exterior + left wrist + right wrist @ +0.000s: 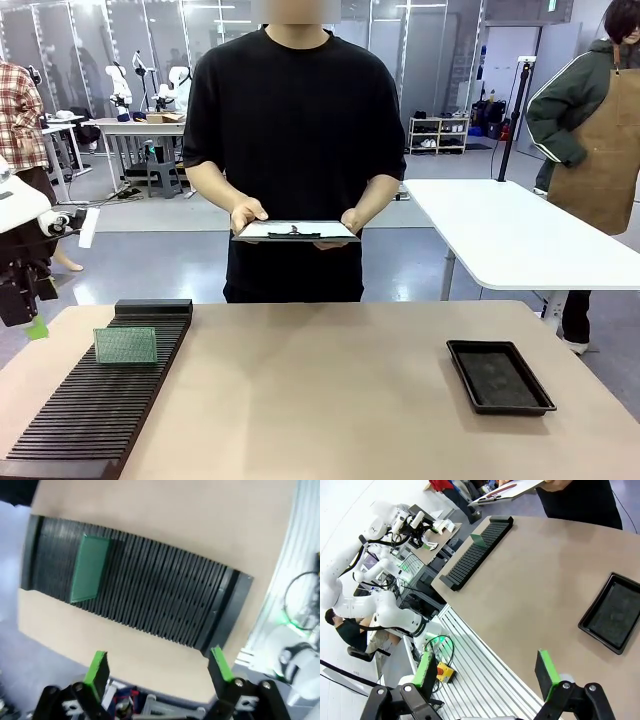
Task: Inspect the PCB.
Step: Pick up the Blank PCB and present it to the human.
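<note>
The PCB [125, 345] is a thin green board with a dotted grid. It stands on edge in a slot near the far end of a long black slotted rack [100, 410] on the table's left. My left gripper [30, 322] hangs off the table's left edge, apart from the rack. In the left wrist view the left gripper [159, 669] is open with nothing between its green pads, and the PCB [90, 569] lies well beyond them in the rack [165, 610]. My right gripper [486, 672] is open and empty above the table's near edge, with the PCB [478, 540] far off.
A shallow black tray [500, 375] sits at the table's right, also in the right wrist view [612, 612]. The person stands at the far side, both hands holding a white clipboard [295, 232]. A white table [520, 235] stands behind at right.
</note>
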`<control>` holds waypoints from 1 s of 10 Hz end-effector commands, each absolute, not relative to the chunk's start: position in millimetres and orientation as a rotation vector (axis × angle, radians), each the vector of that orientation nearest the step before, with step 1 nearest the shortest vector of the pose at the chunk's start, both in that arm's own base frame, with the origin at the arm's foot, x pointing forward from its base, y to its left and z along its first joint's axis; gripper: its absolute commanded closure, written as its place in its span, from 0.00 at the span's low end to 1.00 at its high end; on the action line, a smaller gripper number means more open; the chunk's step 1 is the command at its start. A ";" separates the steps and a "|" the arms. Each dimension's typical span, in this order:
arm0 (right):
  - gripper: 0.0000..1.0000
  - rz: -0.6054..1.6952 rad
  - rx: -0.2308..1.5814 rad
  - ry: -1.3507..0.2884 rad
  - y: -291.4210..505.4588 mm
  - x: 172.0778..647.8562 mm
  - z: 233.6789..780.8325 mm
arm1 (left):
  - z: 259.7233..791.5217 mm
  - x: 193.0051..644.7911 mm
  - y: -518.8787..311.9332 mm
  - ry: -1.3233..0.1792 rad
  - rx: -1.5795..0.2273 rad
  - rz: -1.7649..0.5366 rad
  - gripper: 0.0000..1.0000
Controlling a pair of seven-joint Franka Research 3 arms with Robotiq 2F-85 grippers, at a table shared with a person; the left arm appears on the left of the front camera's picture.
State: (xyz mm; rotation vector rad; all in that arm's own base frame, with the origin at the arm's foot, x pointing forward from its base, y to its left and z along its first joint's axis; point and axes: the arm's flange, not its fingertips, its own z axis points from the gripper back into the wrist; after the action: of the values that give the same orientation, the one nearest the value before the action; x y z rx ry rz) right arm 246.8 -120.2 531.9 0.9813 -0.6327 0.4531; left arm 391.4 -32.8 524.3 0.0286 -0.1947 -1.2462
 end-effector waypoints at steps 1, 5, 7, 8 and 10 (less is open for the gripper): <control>0.00 0.473 0.986 -0.648 -120.2 248.2 533.2 | 525.6 390.3 -37.4 -0.169 0.046 -1.254 0.00; 0.00 0.473 0.986 -0.648 -120.2 248.2 533.2 | 521.8 403.0 -27.7 -0.103 0.023 -1.353 0.00; 0.00 0.473 0.986 -0.648 -120.2 248.2 533.2 | 512.9 436.0 -15.4 -0.060 0.032 -1.512 0.00; 0.00 0.473 0.986 -0.648 -120.2 248.2 533.2 | 505.2 453.5 -11.3 -0.034 0.075 -1.550 0.00; 0.00 0.473 0.986 -0.648 -120.2 248.2 533.2 | 496.8 488.4 -3.0 -0.016 0.063 -1.667 0.00</control>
State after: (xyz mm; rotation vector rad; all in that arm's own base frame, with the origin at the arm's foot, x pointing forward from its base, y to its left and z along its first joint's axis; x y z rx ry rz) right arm 246.7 -119.0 532.0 0.9824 -0.6297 0.4553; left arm 467.4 -10.4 490.3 0.0459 -0.0164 -1.6268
